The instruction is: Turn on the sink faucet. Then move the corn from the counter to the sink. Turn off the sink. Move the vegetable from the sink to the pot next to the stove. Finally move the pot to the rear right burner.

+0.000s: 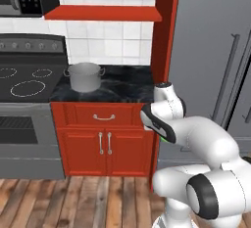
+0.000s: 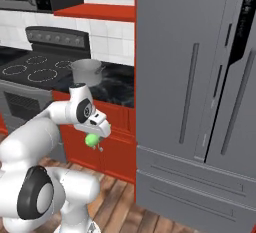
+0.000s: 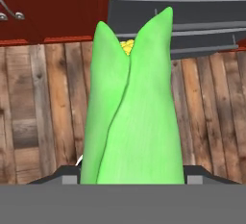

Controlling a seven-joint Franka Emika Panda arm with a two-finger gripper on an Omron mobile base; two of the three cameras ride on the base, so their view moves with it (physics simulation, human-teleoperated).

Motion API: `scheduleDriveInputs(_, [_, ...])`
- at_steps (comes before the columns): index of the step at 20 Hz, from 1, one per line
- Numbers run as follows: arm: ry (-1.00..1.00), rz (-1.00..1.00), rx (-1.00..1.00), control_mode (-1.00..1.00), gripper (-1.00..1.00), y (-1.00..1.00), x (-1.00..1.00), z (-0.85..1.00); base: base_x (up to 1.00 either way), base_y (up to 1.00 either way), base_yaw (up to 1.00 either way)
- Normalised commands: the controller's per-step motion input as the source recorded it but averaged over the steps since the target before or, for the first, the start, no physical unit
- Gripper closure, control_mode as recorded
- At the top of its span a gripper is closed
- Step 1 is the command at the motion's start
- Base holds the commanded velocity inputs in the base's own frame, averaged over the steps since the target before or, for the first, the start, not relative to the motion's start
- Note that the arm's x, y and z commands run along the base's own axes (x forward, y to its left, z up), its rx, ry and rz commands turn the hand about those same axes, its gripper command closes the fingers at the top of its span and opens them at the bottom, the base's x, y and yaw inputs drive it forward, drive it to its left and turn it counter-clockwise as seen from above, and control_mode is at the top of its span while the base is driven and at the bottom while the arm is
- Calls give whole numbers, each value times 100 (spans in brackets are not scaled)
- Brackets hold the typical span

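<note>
Presently, reading the scene from left to right, the stove (image 1: 24,82) stood at the far left with its burners bare, and the pot (image 1: 84,77) sat on the dark counter (image 1: 122,87) just beside it, upright and, as far as its interior could be seen, with nothing inside. Right of the counter stood the red cabinet (image 1: 105,144) and then the grey refrigerator (image 2: 200,102). The arm was folded low in front of the cabinet, with the gripper (image 2: 95,144) pointing down toward the wooden floor (image 3: 33,117). The corn (image 3: 132,107) was held in the gripper: in the hand view its green husk rose lengthwise between the finger tips with a patch of yellow kernels showing at the top, and in the right base view a green blob showed just below the hand. The jaws stood fairly wide, pinching the cob across its thickness. Judged from this, the task was well past its midpoint: the faucet steps and the rinse appeared to be complete, and the vegetable was in transit, well apart from the pot. Remaining work was judged to be depositing the corn in the pot and then moving the pot to the rear right burner.
</note>
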Motion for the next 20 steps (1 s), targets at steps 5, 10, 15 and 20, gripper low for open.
scheduleDriveInputs(5, [0,0,0,100,100,0,0,0,38,34,-4])
scheduleDriveInputs(10, [0,0,0,100,100,0,0,0,46,49,-6])
scheduleDriveInputs(15, [0,0,0,100,100,0,0,0,48,53,-8])
scheduleDriveInputs(20, [0,0,0,100,100,0,0,0,46,60,-10])
